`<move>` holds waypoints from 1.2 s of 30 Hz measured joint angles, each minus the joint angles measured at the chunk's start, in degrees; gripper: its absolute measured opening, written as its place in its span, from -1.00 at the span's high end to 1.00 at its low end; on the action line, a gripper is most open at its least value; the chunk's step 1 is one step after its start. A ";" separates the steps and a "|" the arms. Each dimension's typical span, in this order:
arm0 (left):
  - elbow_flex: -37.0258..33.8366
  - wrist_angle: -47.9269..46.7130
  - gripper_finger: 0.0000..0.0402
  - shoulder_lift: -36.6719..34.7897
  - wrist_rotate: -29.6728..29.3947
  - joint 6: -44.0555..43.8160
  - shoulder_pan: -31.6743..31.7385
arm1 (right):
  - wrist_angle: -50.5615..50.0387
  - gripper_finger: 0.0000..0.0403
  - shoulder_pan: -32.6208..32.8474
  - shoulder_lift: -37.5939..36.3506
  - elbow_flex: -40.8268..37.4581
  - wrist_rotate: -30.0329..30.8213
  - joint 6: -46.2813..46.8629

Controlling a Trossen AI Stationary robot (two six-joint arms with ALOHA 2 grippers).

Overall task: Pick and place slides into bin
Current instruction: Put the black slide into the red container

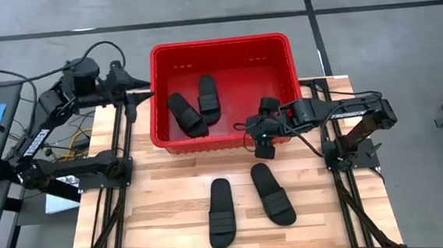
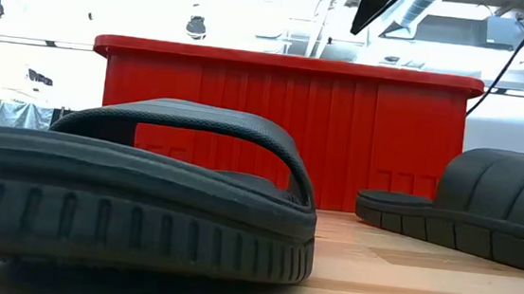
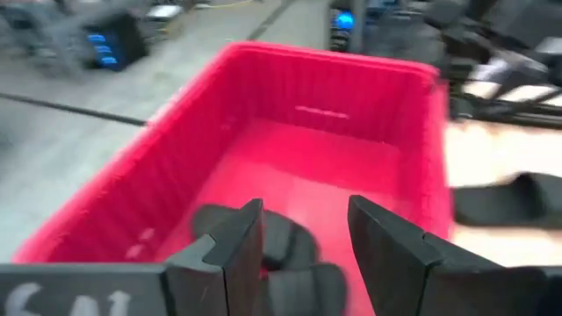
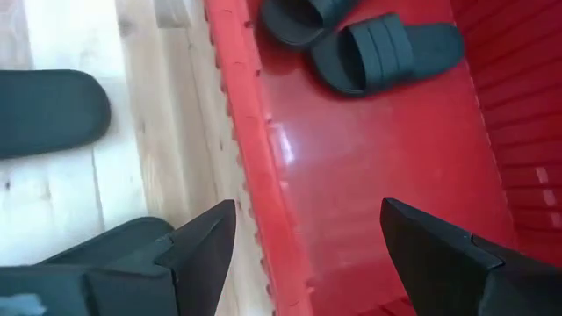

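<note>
The red bin [image 1: 220,50] stands at the table's far middle. Two black slides [image 1: 187,115] [image 1: 208,94] lie on its bottom, side by side. They also show in the right wrist view [image 4: 378,44] and the left wrist view [image 3: 263,241]. Two more slides [image 1: 221,211] [image 1: 272,192] lie flat on their soles on the wooden table, near the bin's near wall. My left gripper [image 1: 142,88] [image 3: 303,219] is open and empty at the bin's left rim. My right gripper [image 1: 257,129] [image 4: 307,215] is open and empty above the bin's near rim [image 4: 255,175], toward its right end.
The wooden table [image 1: 164,190] has bare room at its near left and near right. In the low view one slide [image 2: 134,193] fills the foreground, the other [image 2: 485,209] lies to the right, and the bin's wall [image 2: 283,120] stands behind them. Cables and gear lie beyond the table's left edge [image 1: 19,130].
</note>
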 joint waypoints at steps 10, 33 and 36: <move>-13.55 15.46 0.22 -13.21 -1.62 -2.96 -1.56 | 0.39 -0.37 7.72 -2.46 0.01 5.57 3.84; -33.98 26.63 0.22 -38.16 9.87 -18.87 -1.56 | 41.79 -0.37 22.77 -33.18 -50.85 22.67 22.60; -36.59 28.35 0.22 -39.33 10.42 -20.80 -1.56 | 52.60 -0.37 24.69 -33.54 -57.06 22.27 22.61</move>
